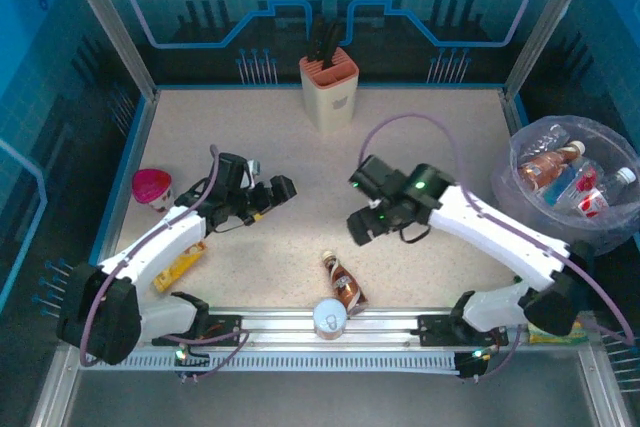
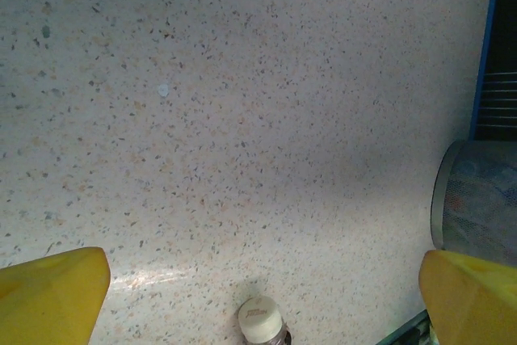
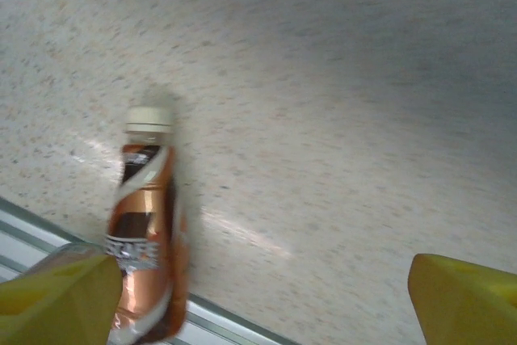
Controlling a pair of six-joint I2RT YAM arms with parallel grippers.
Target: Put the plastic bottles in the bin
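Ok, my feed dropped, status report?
Both grippers open, empty. Brown bottle lying on table, right gripper above it. Silver can beside the bottle.

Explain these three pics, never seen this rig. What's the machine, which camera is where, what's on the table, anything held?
Two white robot arms are bolted at the table's near edge. The wide picture comes from a fixed camera above and behind them. The other two come from cameras on each wrist, with the yellow fingertips in the bottom corners.

The left hand and right hand are both open and hold nothing.

On the table lie a brown bottle, a silver can beside it, a pink-lidded cup, a yellow packet under the left arm, and a knife block at the back. The bin on the right already holds several bottles.

The right wrist camera looks at the brown bottle.
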